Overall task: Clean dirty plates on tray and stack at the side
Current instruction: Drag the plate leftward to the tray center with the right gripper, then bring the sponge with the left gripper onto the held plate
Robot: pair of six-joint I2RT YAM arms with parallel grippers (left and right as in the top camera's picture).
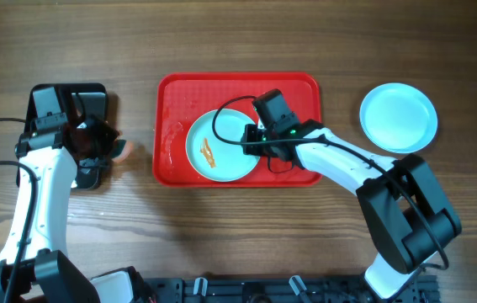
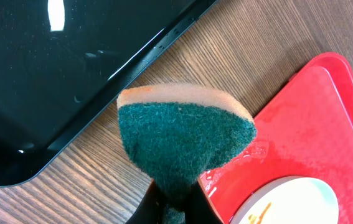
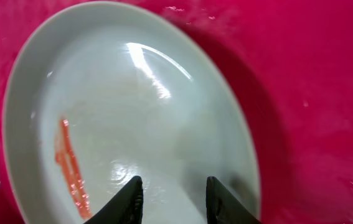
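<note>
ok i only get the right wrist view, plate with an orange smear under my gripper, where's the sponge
observer: the left gripper holds the sponge over the table, between the black tray and the red tray.
operator: any plates set aside
observer: one plate, on the table right of the red tray. it looks clean.
operator: other plates on the tray
observer: no, only your smeared plate is on it.
</note>
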